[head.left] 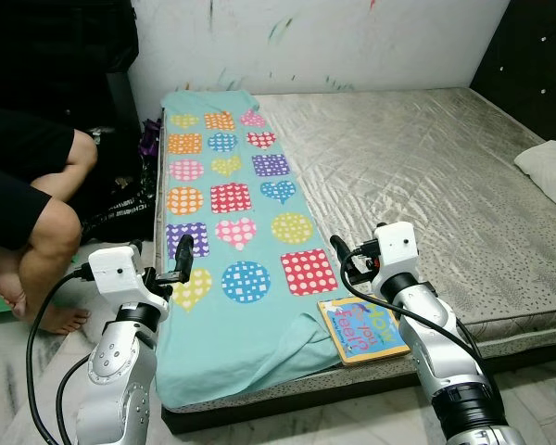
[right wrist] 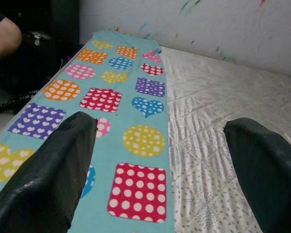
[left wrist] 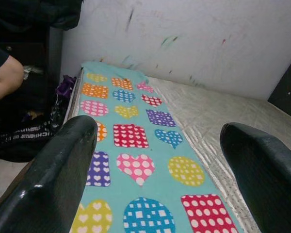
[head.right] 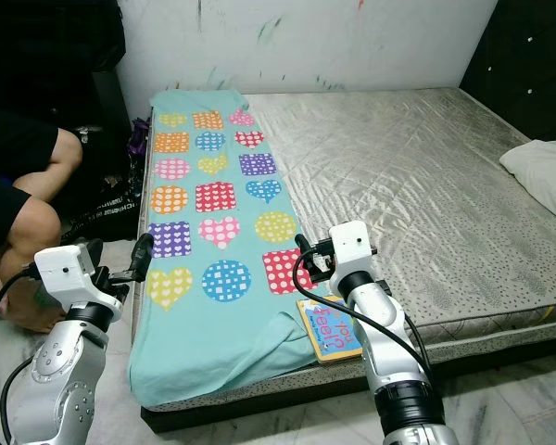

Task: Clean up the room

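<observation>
- Nearest the robot, a children's book (head.left: 364,331) lay flat at the front edge of the mattress (head.left: 445,176), its left side touching or just overlapping the hem of the teal blanket (head.left: 232,222); I judged it the likeliest thing to tidy.
- Book's long axis ran roughly from the front edge toward the wall, slightly skewed, one short end almost at the mattress lip.
- Right gripper (head.left: 349,260) hovered just beyond the book's far end, over the blanket's right border, fingers (right wrist: 53,170) spread wide with nothing between them.
- Left gripper (head.left: 178,264) hung at the blanket's left edge, well apart from the book, fingers (left wrist: 48,174) likewise spread and empty.
- Right arm was clearly the nearer; the book sat below and behind its fingertips, toward the robot, so a pull back and down looked needed.
- Blanket stretched lengthwise along the mattress's left side, front hem rumpled.
- A seated person's legs (head.left: 37,241) were beside the bed's left edge.
</observation>
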Tool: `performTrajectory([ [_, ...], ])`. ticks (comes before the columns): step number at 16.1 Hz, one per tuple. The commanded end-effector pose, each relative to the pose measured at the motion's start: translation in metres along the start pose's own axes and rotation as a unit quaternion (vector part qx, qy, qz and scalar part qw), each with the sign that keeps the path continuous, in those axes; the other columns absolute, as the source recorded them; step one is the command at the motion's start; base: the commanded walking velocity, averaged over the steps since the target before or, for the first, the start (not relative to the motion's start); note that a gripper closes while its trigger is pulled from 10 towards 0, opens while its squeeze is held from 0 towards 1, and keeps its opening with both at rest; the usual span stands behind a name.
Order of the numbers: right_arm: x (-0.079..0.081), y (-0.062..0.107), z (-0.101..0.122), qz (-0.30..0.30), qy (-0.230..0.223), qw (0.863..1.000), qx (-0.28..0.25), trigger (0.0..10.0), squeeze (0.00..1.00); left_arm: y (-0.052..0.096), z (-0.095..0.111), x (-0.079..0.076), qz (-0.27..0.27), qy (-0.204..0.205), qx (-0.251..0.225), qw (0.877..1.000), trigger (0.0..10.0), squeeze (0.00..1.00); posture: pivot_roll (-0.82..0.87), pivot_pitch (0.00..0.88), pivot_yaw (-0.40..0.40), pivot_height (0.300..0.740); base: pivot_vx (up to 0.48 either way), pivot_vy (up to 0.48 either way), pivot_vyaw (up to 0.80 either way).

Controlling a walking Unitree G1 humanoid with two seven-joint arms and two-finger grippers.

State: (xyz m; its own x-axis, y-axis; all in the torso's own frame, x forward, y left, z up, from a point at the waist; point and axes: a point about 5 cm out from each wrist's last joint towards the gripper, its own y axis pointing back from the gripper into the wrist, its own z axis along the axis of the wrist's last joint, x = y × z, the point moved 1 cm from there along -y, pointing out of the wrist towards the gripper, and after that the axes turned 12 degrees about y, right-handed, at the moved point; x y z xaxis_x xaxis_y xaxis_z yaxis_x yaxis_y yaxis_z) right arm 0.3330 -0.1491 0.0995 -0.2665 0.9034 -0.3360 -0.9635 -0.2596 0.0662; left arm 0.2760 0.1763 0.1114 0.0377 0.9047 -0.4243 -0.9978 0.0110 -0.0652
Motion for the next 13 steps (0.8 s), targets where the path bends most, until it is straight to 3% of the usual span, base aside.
performTrajectory([
  [1,-0.0044,0.0009,0.0036,-0.007,0.009,1.000,-0.006,10.0,0.00,-0.0026,0.0008,-0.0020,-0.001,0.004,0.000,1.000,10.0,0.00,-0.05,0.000,-0.043,0.740,0.000,0.000,0.00],
  [3,-0.0036,0.0015,0.0070,-0.007,0.019,1.000,-0.019,10.0,0.00,-0.0022,0.0013,-0.0054,-0.016,0.000,-0.003,1.000,10.0,0.00,-0.05,0.000,-0.045,0.740,0.000,0.000,0.21],
  [7,-0.0032,0.0011,0.0078,-0.007,0.021,1.000,-0.021,10.0,0.00,-0.0018,0.0015,-0.0079,-0.024,-0.002,-0.005,1.000,10.0,0.00,-0.05,0.000,-0.046,0.740,0.000,0.000,0.79],
  [13,-0.0052,0.0003,0.0044,-0.013,0.020,1.000,-0.014,10.0,0.00,-0.0020,0.0026,-0.0114,-0.043,0.001,-0.010,0.999,10.0,0.00,-0.05,0.000,-0.043,0.740,0.000,0.000,0.00],
])
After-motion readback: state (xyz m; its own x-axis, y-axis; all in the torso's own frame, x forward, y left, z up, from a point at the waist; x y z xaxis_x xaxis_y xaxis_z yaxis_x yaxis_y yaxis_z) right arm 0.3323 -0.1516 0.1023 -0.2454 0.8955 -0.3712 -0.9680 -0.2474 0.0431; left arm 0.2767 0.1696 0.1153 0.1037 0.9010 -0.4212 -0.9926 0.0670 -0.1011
